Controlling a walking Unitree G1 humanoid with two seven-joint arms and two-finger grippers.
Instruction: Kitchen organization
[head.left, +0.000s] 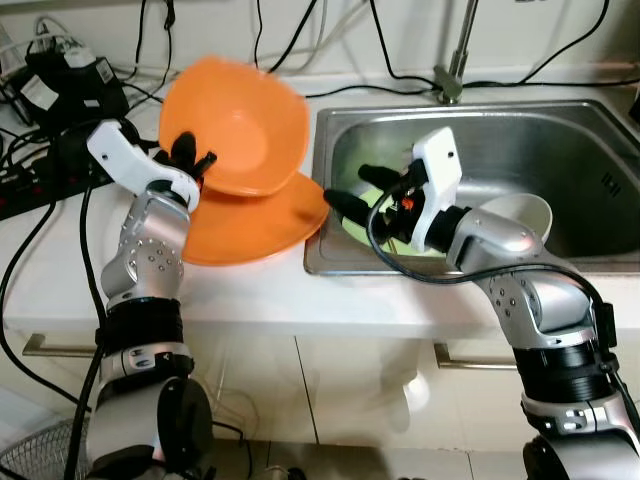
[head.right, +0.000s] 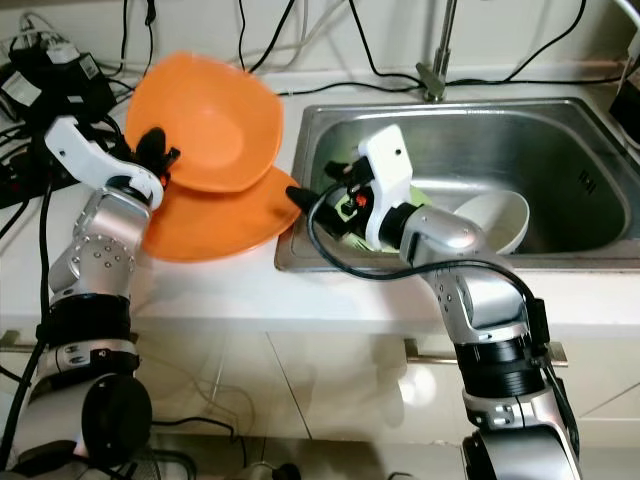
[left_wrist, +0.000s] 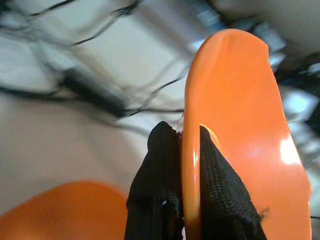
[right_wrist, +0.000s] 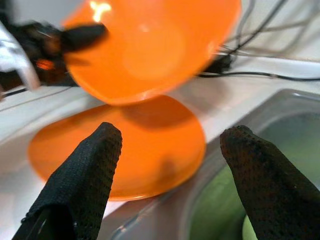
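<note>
Left gripper clamping tilted orange bowl above orange plate; right gripper parted over sink.

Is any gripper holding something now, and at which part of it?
The left gripper holds the orange bowl by its rim, one finger on each side, tilted above the orange plate. The right gripper is open and holds nothing.

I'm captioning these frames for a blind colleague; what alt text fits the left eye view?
The left gripper holds an orange bowl by its rim, tilted above an orange plate on the white counter. The open right gripper reaches over the steel sink, which holds a white bowl.
</note>
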